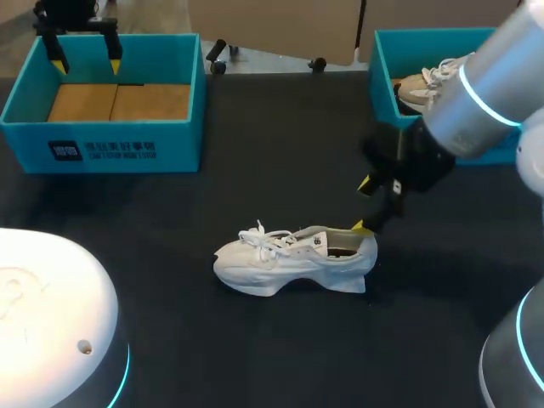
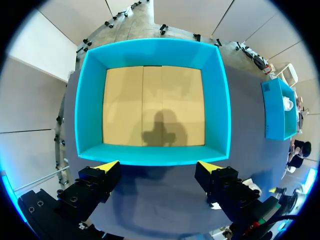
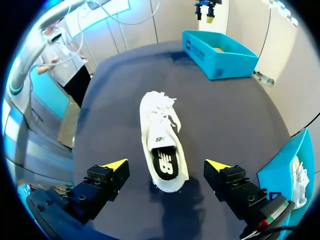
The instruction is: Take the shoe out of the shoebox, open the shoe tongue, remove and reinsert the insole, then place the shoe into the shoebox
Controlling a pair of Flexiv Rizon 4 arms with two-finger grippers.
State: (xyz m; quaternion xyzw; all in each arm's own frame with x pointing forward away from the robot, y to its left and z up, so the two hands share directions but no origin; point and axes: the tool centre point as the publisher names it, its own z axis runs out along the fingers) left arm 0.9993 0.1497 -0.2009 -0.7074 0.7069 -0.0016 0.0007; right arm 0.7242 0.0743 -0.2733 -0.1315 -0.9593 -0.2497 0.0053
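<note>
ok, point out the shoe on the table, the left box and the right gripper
shoe (image 1: 289, 262), head view, side of the upper.
left box (image 1: 183, 146), head view, front wall.
right gripper (image 1: 364, 205), head view, midway between its yellow tips.

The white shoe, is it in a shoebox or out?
Out. The white shoe stands upright on the dark table, sole down.
</note>
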